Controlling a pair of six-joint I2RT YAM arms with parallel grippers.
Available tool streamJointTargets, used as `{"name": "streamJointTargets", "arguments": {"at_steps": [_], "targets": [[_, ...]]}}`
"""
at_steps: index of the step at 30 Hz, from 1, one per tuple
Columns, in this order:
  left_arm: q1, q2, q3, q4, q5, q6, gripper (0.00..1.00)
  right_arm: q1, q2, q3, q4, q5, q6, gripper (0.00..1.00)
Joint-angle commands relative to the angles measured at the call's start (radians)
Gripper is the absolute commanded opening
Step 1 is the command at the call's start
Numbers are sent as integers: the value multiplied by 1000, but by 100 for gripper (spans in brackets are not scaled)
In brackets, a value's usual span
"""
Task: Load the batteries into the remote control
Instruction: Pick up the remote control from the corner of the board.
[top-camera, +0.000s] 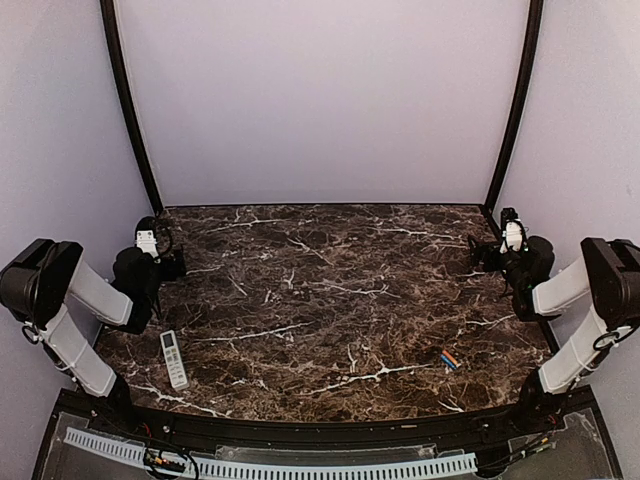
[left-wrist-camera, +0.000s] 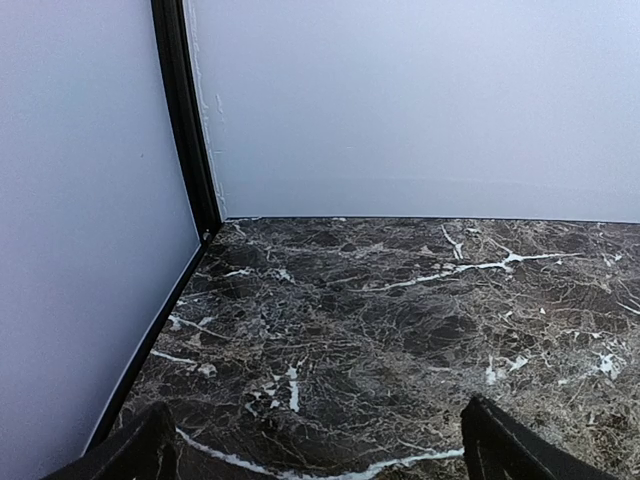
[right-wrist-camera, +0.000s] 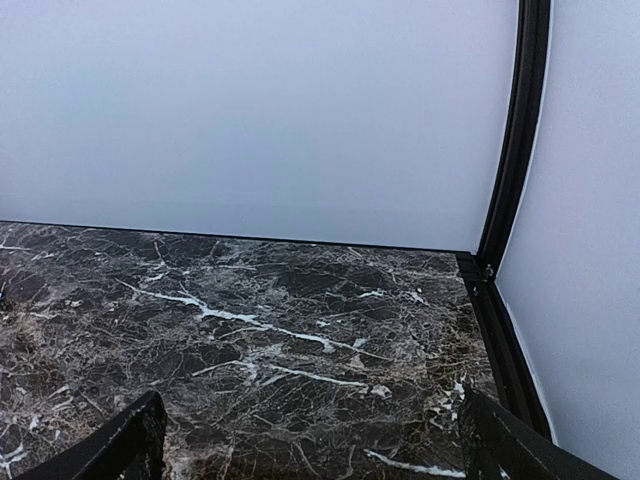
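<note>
Nothing looks loaded yet: above the marble desk (top-camera: 330, 290), the left tool (left-wrist-camera: 320, 455) and right tool (right-wrist-camera: 310, 450) both stand wide open and empty, out at the sides. The remote control (top-camera: 174, 358) lies near the front-left edge, well apart from the batteries (top-camera: 449, 358), which lie together at front right. Whether the remote's battery bay is open I cannot tell.

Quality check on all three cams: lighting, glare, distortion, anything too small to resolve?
Top external: soft even light, no glare; frame posts bow from lens distortion; batteries are tiny, colours just separable; remote control stands out on the dark table. Left wrist: sharp marble, fingers black silhouettes. Right wrist: same, fingers underexposed.
</note>
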Motion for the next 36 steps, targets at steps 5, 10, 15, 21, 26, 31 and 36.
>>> {"name": "streamJointTargets", "arguments": {"at_steps": [5, 10, 15, 21, 26, 31, 36], "targets": [[8, -22, 11, -1, 12, -4, 99, -4, -25, 7, 2, 3, 6, 99], [27, -31, 24, -34, 60, -12, 99, -7, -217, 62, -254, 19, 19, 99], [1, -211, 20, -190, -269, -99, 96, -17, -349, 139, -450, -67, 230, 99], [-40, -644, 183, -1181, -414, -636, 77, 24, -358, 265, -685, -231, 393, 91], [-254, -777, 221, -1792, -334, -1079, 76, 212, -370, 365, -1006, -93, 335, 90], [-406, -762, 203, -2012, -191, -1257, 77, 357, -402, 383, -1170, 40, 345, 90], [-440, -676, 181, -2122, -179, -1256, 64, 437, -409, 377, -1218, 68, 359, 90]]}}
